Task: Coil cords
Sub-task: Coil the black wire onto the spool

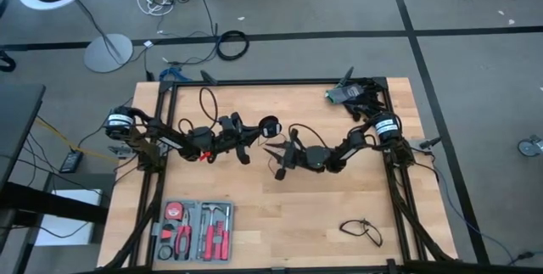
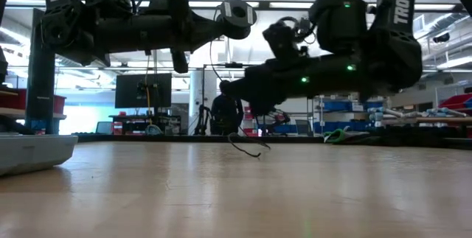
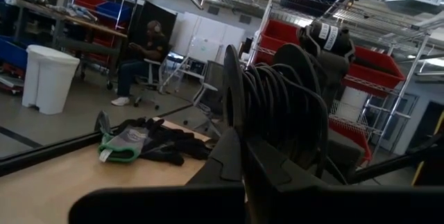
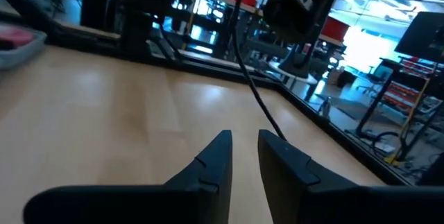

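- Cords: the long cord (image 1: 206,104) runs from the left gripper (image 1: 240,142) in a loop over the table (image 1: 280,215), and the round spool it is wound on is held at the left fingertips, above the wood.
- Several turns of black cord (image 3: 284,106) already sit wound together right in front of the left fingers in the left wrist view, so the coiling looks partly done.
- A free stretch of the same cord (image 4: 253,89) still runs slack, passing between and just ahead of the right fingertips (image 4: 220,144); that length is left to wind.
- The short cord (image 1: 362,230) lies loose on the table well away from both grippers, apparently not yet handled.
- Left gripper: reaching in toward the table's middle, raised off the surface, fingers closed tight, with the wound cord against them; by my reading they pinch it.
- Right gripper (image 1: 280,157): stretched toward the left one, also raised, fingers narrowly parted with a slim gap; the cord lies in line with that gap, and I cannot tell whether it is gripped.
- Gloves (image 3: 149,143) lie in a heap at the table's far corner.
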{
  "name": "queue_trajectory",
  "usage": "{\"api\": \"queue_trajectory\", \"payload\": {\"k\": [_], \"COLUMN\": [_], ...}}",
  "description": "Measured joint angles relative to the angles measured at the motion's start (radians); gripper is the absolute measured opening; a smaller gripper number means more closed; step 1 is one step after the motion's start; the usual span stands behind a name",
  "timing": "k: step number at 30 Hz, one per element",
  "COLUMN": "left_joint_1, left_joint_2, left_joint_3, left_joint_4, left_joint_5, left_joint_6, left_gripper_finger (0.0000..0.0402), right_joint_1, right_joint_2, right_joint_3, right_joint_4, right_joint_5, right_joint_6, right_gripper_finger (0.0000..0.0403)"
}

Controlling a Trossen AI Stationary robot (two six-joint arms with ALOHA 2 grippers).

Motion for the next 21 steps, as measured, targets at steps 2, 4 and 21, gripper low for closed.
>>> {"api": "queue_trajectory", "payload": {"k": [2,4,21], "left_joint_1": [0.000,0.000,0.002], "left_joint_2": [0.000,0.000,0.000], "left_joint_3": [0.000,0.000,0.002], "left_joint_4": [-0.002,-0.005,-0.025], "left_joint_5": [0.005,0.016,0.023], "left_joint_6": [0.000,0.000,-0.007], "left_gripper_finger": [0.0000,0.0000,0.0000], "right_joint_1": [-0.002,0.001,0.027], "right_joint_2": [0.000,0.000,0.000], "right_joint_3": [0.017,0.023,0.030], "right_joint_4": [-0.014,-0.013,-0.080], "right_joint_5": [0.006,0.019,0.171], "right_joint_6": [-0.003,-0.004,-0.170], "right_gripper_finger": [0.0071,0.0070,0.0062]}}
